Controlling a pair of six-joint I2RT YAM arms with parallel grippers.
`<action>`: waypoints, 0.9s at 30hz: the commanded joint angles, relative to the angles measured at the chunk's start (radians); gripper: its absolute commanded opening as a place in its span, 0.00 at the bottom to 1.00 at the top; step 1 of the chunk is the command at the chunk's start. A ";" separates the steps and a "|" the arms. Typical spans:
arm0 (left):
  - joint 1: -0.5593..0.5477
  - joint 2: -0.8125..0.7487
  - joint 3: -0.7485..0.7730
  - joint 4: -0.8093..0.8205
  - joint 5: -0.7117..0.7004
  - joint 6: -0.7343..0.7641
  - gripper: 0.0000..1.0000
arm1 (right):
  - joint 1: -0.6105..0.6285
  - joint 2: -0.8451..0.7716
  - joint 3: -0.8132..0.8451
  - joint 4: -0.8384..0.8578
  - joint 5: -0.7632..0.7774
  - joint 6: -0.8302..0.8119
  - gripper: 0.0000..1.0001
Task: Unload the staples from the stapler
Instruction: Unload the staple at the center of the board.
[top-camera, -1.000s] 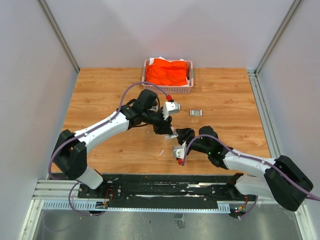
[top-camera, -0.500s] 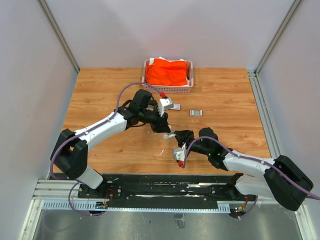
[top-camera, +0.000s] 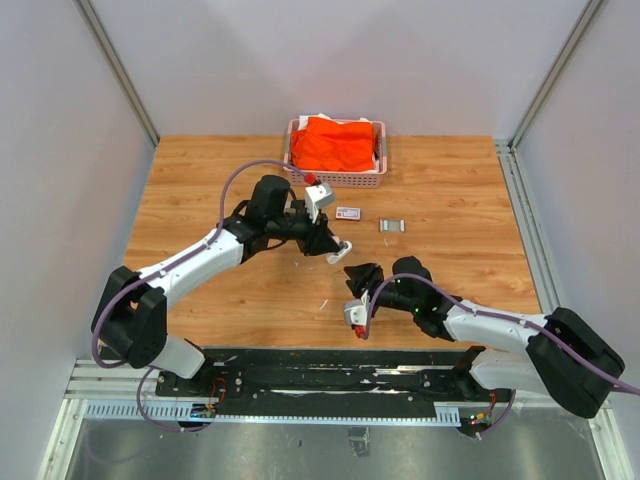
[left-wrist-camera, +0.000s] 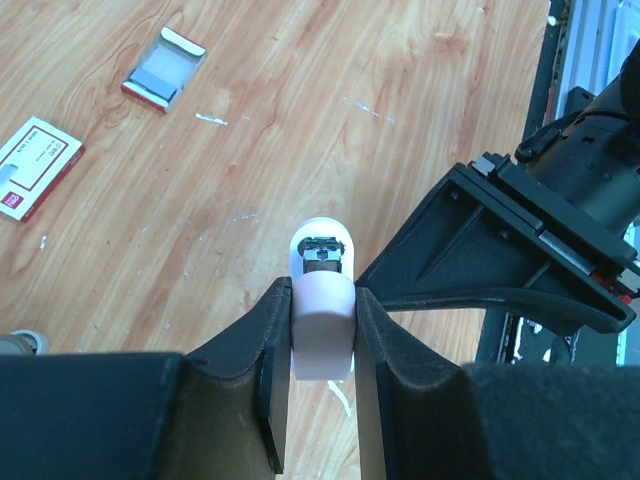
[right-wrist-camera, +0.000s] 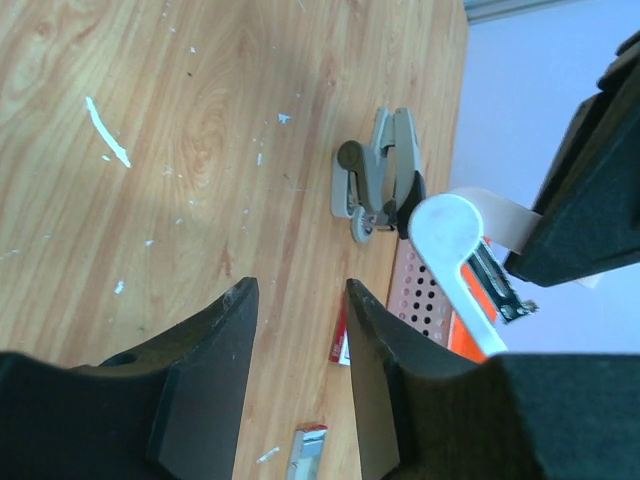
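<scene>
My left gripper (left-wrist-camera: 322, 292) is shut on a white stapler (left-wrist-camera: 322, 325), held above the wooden table with its metal mouth pointing away. From above, the stapler (top-camera: 338, 249) juts from the left gripper (top-camera: 324, 242) toward the right gripper (top-camera: 358, 273), a short gap between them. The right gripper (right-wrist-camera: 300, 300) stands open with nothing between its fingers, and the stapler (right-wrist-camera: 455, 235) hangs ahead and to its left. Scraps lie loose on the table: a pale strip (right-wrist-camera: 106, 131) and tiny bits (left-wrist-camera: 212, 119).
A pink basket (top-camera: 336, 180) of orange cloth sits at the back. A small white box with a red label (top-camera: 348, 212) and an open staple tray (top-camera: 393, 225) lie mid-table. A small grey hinged tool (right-wrist-camera: 375, 178) rests near the basket.
The left arm has drawn the stapler up and to the left, away from the right gripper. The right gripper has shifted slightly left and stays low.
</scene>
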 joint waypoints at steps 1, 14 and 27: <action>0.004 -0.017 -0.002 0.005 0.013 0.021 0.00 | 0.013 -0.046 0.049 -0.018 0.062 0.023 0.46; -0.012 0.098 0.093 -0.197 0.138 0.146 0.00 | 0.006 -0.112 0.023 -0.082 0.011 -0.133 0.59; -0.048 0.115 0.111 -0.246 0.159 0.193 0.00 | 0.007 -0.084 0.035 -0.153 -0.025 -0.171 0.60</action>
